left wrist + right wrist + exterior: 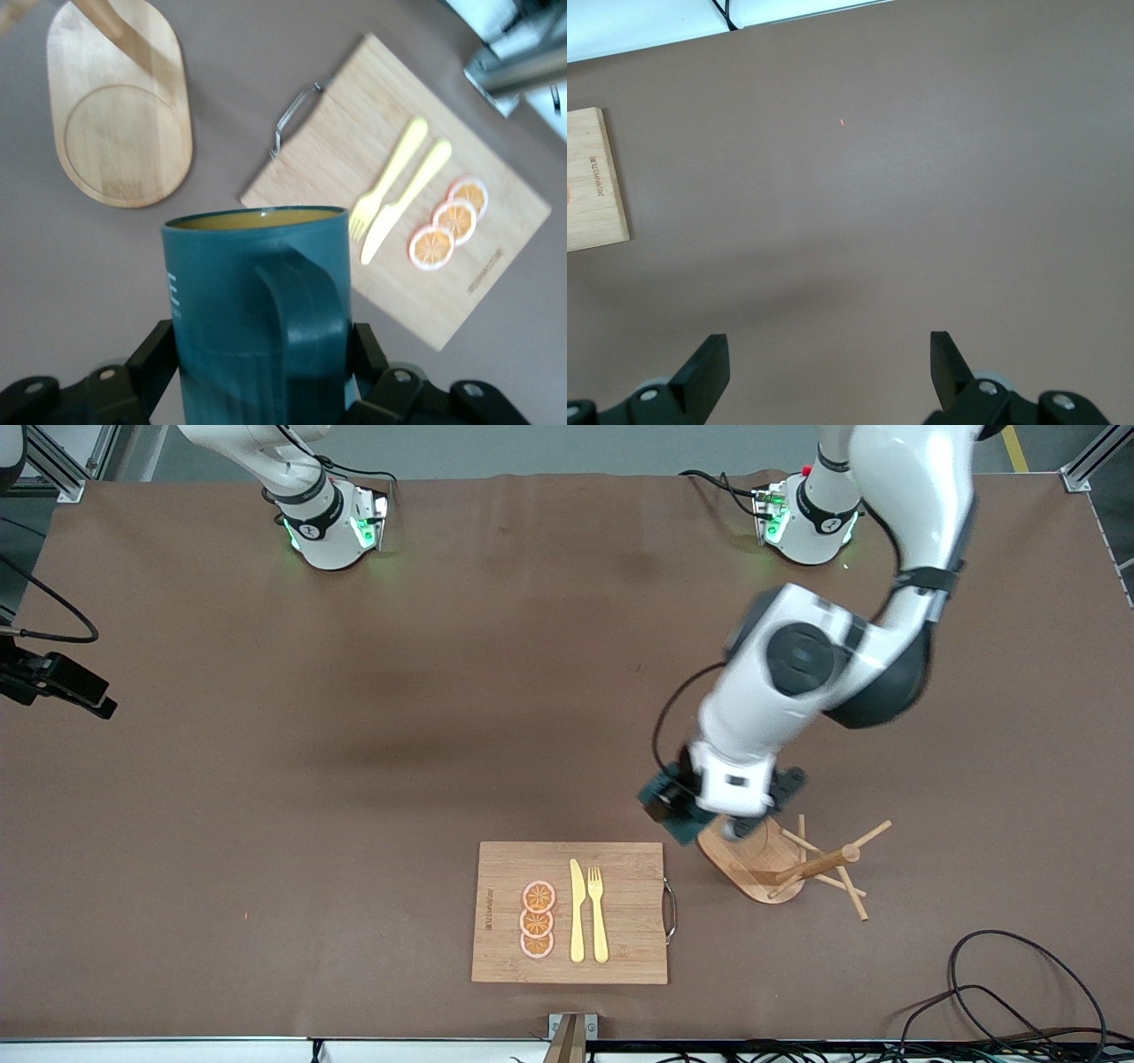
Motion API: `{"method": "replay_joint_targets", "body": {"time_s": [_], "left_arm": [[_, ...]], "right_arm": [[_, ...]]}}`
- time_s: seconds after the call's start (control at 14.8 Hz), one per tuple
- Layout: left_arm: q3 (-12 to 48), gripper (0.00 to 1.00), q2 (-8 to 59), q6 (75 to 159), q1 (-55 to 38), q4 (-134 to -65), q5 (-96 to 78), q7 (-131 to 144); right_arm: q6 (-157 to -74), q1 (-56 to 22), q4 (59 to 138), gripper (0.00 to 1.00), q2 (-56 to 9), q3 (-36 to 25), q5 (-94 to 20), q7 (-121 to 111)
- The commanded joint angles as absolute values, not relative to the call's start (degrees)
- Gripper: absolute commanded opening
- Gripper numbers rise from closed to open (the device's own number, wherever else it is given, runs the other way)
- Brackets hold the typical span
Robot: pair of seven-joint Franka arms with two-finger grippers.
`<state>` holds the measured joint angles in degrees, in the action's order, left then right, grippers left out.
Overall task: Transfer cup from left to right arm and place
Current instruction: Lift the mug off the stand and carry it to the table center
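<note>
The cup [257, 310], a dark teal cylindrical mug with a smooth matte wall, a thick loop handle and a tan inside, is held in the left gripper [257, 372]. Black fingers [151, 359] press against both sides of its body, handle facing the wrist camera. In the front view the cup [684, 828] shows only as a teal edge under the left gripper [709, 815], which hangs over the table just beside the cutting board's handled end and over the rim of the mug tree's base.

The mug tree [780, 864] is pale wood: an oval base with a routed circular recess and a post with slim pegs. It stands toward the left arm's end of the table, beside the bamboo cutting board [571, 912]. The board is rectangular with a wire handle [671, 908] and carries three orange slices [537, 919], a yellow knife [576, 911] and a yellow fork [598, 912], laid side by side.

The right gripper [828, 367] waits, fingers spread wide and holding nothing, over bare table toward the right arm's end.

The table [266, 779] wears a brown matte cover, faintly creased. Black cables [1019, 992] lie at the near corner.
</note>
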<state>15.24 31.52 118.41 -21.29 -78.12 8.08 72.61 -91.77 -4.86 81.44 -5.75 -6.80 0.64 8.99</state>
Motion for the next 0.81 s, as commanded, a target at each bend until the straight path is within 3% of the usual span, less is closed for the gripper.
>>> {"method": "replay_joint_targets", "body": {"time_s": [0.0, 0.74], "left_arm": [[14.06, 0.4, 33.48, 119.0, -28.28, -77.87, 17.54, 78.02], [13.89, 0.4, 49.11, 119.27, -48.41, -78.05, 63.06, 111.49]], "right_arm": [[-91.76, -3.96, 81.56, 1.0, -5.36, -6.06, 0.53, 9.84], [-91.58, -3.96, 81.56, 1.0, -5.36, -6.06, 0.61, 9.67]]}}
